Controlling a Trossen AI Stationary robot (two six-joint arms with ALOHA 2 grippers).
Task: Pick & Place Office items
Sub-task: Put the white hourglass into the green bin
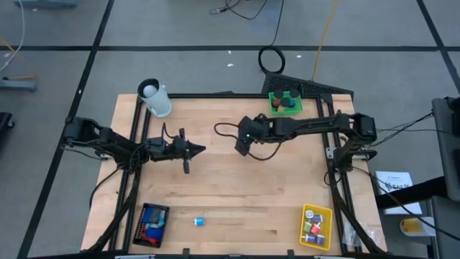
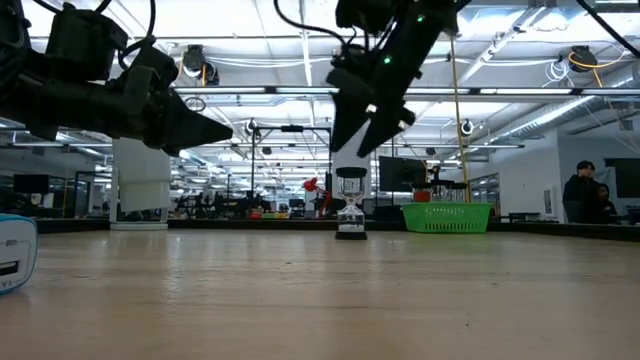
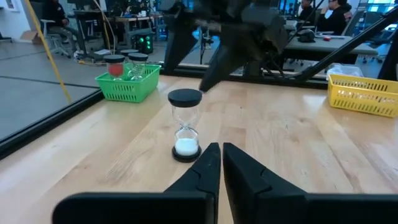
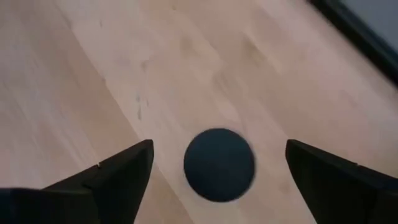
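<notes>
The right tool (image 4: 219, 163), fingers spread wide, hovers above the upright hourglass (image 3: 185, 126) on the bench (image 1: 230, 201), apparently to straddle its cap.

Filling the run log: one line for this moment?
right gripper: open above hourglass | left gripper: shut, idle | hourglass: upright on table

Between the right gripper's (image 4: 219, 163) spread jaws, a dark round cap (image 4: 219, 164) shows blurred, and everything beneath it is hidden from that wrist camera.
</notes>
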